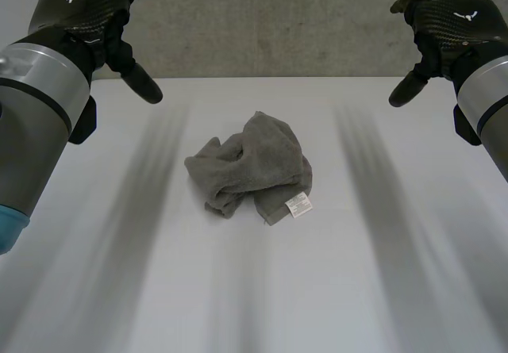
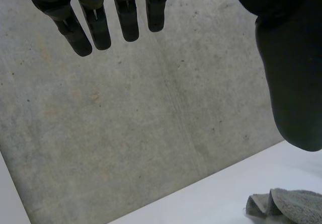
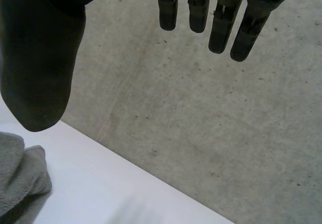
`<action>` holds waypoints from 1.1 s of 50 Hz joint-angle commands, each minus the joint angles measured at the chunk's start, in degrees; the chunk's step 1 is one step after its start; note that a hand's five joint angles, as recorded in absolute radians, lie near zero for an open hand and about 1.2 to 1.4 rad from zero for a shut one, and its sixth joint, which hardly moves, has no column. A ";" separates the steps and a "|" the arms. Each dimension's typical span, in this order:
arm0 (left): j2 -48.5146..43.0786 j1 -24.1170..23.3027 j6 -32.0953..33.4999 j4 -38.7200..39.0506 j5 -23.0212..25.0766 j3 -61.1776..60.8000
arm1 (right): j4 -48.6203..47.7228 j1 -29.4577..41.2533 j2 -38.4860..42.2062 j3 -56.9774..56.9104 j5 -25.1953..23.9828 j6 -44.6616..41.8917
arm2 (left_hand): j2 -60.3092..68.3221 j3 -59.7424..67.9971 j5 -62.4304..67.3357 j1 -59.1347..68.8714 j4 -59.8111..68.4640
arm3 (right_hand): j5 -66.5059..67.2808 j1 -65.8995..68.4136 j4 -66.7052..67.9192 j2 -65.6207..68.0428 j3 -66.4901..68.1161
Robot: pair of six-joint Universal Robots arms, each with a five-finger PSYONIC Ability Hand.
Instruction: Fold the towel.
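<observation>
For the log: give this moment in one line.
towel: crumpled, unfolded | left hand: open, empty | right hand: open, empty

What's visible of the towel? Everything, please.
The towel is grey terry cloth, crumpled into a loose unfolded heap of overlapping flaps. A small white label shows at its near edge. It lies around the middle of the white table, touching nothing else; the left hand and right hand hover open, apart from it.
</observation>
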 commanded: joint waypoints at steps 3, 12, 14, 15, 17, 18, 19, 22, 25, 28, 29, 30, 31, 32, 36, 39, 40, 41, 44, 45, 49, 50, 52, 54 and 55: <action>-1.22 0.18 0.17 -0.46 0.26 -0.11 | 0.00 -0.02 0.05 -0.29 0.94 -0.08 | -4.28 -3.63 -11.99 -4.73 -4.46 | -3.19 -3.63 -4.55 -4.46 -4.01; -4.28 0.36 0.52 0.15 0.78 -0.28 | -0.36 0.15 1.54 -1.17 -3.37 -2.02 | -4.11 -3.47 -11.83 -4.57 -4.30 | -3.19 -3.63 -4.55 -4.46 -4.01; -5.61 0.36 0.43 0.33 0.78 -0.11 | -0.27 0.24 5.56 -3.00 -8.44 -3.94 | -3.94 -3.30 -11.66 -4.40 -4.13 | -3.19 -3.63 -4.55 -4.46 -4.01; -7.52 0.36 0.43 0.33 0.78 0.06 | -0.27 0.24 5.58 -3.01 -8.46 -3.95 | -3.94 -3.30 -11.66 -4.40 -4.13 | -3.19 -3.63 -4.55 -4.46 -4.01; -9.65 0.27 0.43 0.33 0.78 0.24 | -0.36 0.59 7.78 -4.15 -10.75 -4.65 | -3.94 -3.30 -11.66 -4.40 -4.13 | -3.19 -3.63 -4.55 -4.46 -4.01; -11.74 0.27 0.35 0.33 0.87 0.33 | -0.27 0.85 9.87 -5.72 -12.40 -5.09 | -3.94 -3.30 -11.66 -4.40 -4.13 | -3.19 -3.63 -4.55 -4.46 -4.01; -11.76 0.27 0.34 0.33 0.87 0.33 | -0.35 1.12 12.24 -7.48 -13.90 -5.18 | -3.94 -3.30 -11.66 -4.40 -4.13 | -3.19 -3.63 -4.55 -4.46 -4.01; -16.51 0.36 0.26 0.42 1.49 0.51 | -0.44 2.69 18.91 -12.30 -16.19 -5.36 | -4.11 -3.47 -11.83 -4.56 -4.29 | -3.19 -3.63 -4.55 -4.46 -4.01; -21.34 0.27 0.26 0.42 2.72 1.47 | -0.53 3.84 22.55 -15.49 -16.55 -5.53 | -4.11 -3.47 -11.83 -4.56 -4.29 | -3.19 -3.63 -4.55 -4.46 -4.01; -25.74 0.27 0.26 0.42 4.83 2.18 | -0.44 6.13 29.22 -21.12 -16.90 -6.59 | -4.11 -3.47 -11.83 -4.56 -4.29 | -3.19 -3.63 -4.55 -4.46 -4.01; -27.39 0.27 0.17 0.51 5.70 2.26 | -0.44 7.17 32.10 -23.38 -16.90 -7.63 | -4.11 -3.47 -11.83 -4.56 -4.29 | -3.19 -3.63 -4.55 -4.46 -4.01; -27.41 0.27 0.17 0.51 5.70 2.26 | -0.53 8.05 35.00 -25.32 -16.99 -8.77 | -4.11 -3.47 -11.83 -4.56 -4.29 | -3.19 -3.63 -4.55 -4.46 -4.01; -28.89 0.27 0.08 0.51 6.57 2.26 | -0.53 8.06 35.03 -25.34 -16.99 -8.79 | -4.11 -3.47 -11.83 -4.56 -4.29 | -3.19 -3.63 -4.55 -4.46 -4.01; -30.21 0.27 -0.01 0.60 7.28 2.18 | -0.53 8.67 37.90 -27.08 -17.16 -9.83 | -4.11 -3.47 -11.83 -4.56 -4.29 | -3.19 -3.63 -4.55 -4.46 -4.01; -32.06 0.18 -0.09 1.04 8.61 1.74 | -0.53 9.91 43.46 -29.82 -16.99 -11.25 | -3.77 -3.13 -11.49 -4.23 -3.96 | -3.19 -3.63 -4.55 -4.46 -4.01; -32.77 0.18 -0.18 1.48 9.40 1.30 | -0.62 10.61 47.24 -31.22 -16.81 -11.60 | -1.42 -0.77 -9.13 -1.87 -1.60 | -3.19 -3.63 -4.55 -4.46 -4.01; -32.77 0.10 -0.18 1.48 9.40 1.21 | -0.62 10.96 48.46 -31.31 -16.38 -11.60 | 1.08 1.72 -6.64 0.63 0.90 | -0.99 -1.43 -2.35 -2.26 -1.81; -32.77 0.10 -0.18 1.48 9.40 1.21 | -0.79 11.14 48.99 -31.31 -16.11 -11.60 | 1.10 1.75 -6.61 0.65 0.92 | 10.74 10.29 9.37 9.47 9.91; -32.15 0.10 -0.27 1.48 9.31 1.12 | -1.06 11.14 48.91 -31.05 -16.02 -11.42 | 17.59 18.23 9.87 17.14 17.41 | 22.80 22.36 21.44 21.53 21.98; -31.54 0.10 -0.44 1.48 9.13 1.03 | -1.49 11.14 48.48 -30.87 -15.76 -11.25 | 31.41 32.06 23.70 30.96 31.23 | 38.96 38.51 37.59 37.69 38.13; -28.64 0.18 -1.41 1.48 8.87 0.94 | -2.46 10.79 44.54 -28.86 -14.01 -10.80 | 60.65 61.30 52.94 60.20 60.47 | 66.81 66.37 65.45 65.54 65.99; -26.81 0.27 -2.63 1.56 8.96 0.60 | -2.46 10.79 44.52 -28.85 -14.00 -10.81 | 64.79 65.44 57.08 64.34 64.61 | 66.81 66.37 65.45 65.54 65.99; -24.95 0.36 -4.23 1.65 8.96 -0.29 | -2.46 10.70 41.27 -26.92 -13.04 -10.81 | 64.83 65.48 57.12 64.38 64.65 | 66.81 66.37 65.45 65.54 65.99; -20.31 0.45 -7.02 2.26 9.22 -2.21 | -2.46 10.70 33.57 -20.97 -12.07 -11.16 | 64.83 65.48 57.12 64.38 64.65 | 66.81 66.37 65.45 65.54 65.99; -20.29 0.45 -7.04 2.27 9.22 -2.22 | -2.46 10.70 33.53 -20.94 -12.07 -11.16 | 64.83 65.48 57.12 64.38 64.65 | 66.81 66.37 65.45 65.54 65.99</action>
